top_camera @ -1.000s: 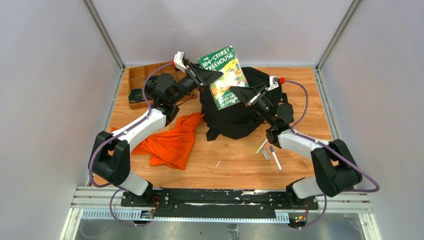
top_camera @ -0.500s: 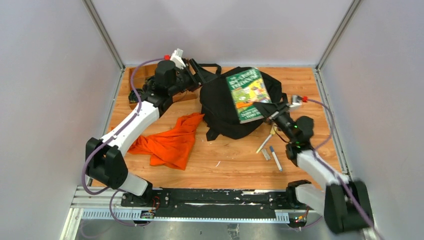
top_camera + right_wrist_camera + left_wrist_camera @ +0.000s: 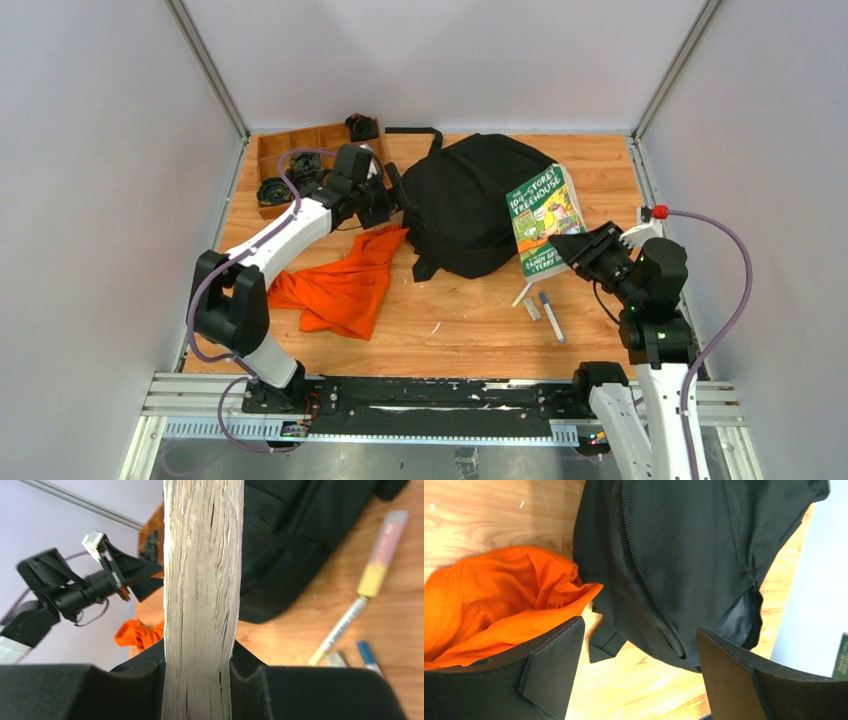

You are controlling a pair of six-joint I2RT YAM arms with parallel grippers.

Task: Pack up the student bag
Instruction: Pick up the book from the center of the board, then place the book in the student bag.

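The student bag point(image 3: 470, 200) lies slumped in the middle of the table, a black backpack with its zipper point(image 3: 644, 580) facing my left wrist camera. My left gripper point(image 3: 388, 206) hovers at the bag's left side, open, with nothing between its fingers point(image 3: 555, 664). A green paperback book point(image 3: 543, 218) is tilted up at the bag's right edge. My right gripper point(image 3: 576, 250) is shut on the book's lower corner. In the right wrist view the book's page edge point(image 3: 202, 580) stands upright between the pads, clamped from both sides.
An orange cloth point(image 3: 340, 280) lies left of the bag, partly under my left gripper point(image 3: 639, 672). Markers point(image 3: 540, 302) lie on the wood near my right arm. A wooden tray point(image 3: 290, 160) with small black items sits back left. Grey walls close three sides.
My right arm has drawn the book off the bag's top to its right side. My left gripper has opened and dropped from the bag's top to its left side. The bag lies as before.
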